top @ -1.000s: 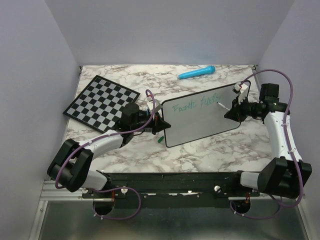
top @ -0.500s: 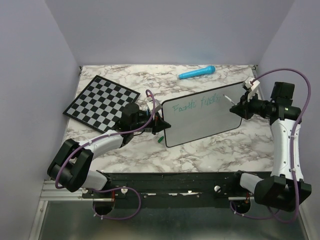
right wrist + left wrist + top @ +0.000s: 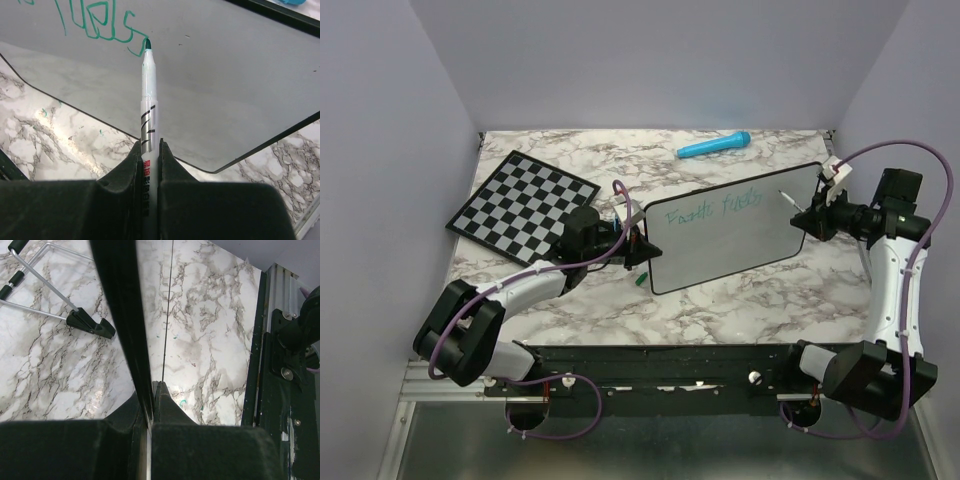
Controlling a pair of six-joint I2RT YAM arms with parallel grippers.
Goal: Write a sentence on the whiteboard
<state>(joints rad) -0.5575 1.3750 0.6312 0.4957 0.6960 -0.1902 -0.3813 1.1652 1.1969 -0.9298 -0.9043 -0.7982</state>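
Note:
The whiteboard (image 3: 720,240) lies slanted across the middle of the table, black-framed. The sentence (image 3: 710,208) on it is teal writing in one line along the top. My left gripper (image 3: 638,247) is shut on the board's left edge; in the left wrist view the black frame (image 3: 120,315) runs between the fingers of that gripper (image 3: 151,390). My right gripper (image 3: 810,215) sits over the board's right end, shut on a white marker (image 3: 149,100). The marker's teal tip (image 3: 148,44) points at the end of the last word (image 3: 100,25); I cannot tell if it touches the whiteboard (image 3: 225,75).
A chequered chessboard (image 3: 523,203) lies at the back left. A blue microphone-shaped object (image 3: 713,146) lies behind the board. A small green cap (image 3: 640,281) rests by the board's near left corner. The board's wire stand with black feet (image 3: 90,324) shows behind the board.
My right arm has drawn back to the right with the marker, its tip moving from the board's writing toward the upper right edge. The left arm and the board have stayed put.

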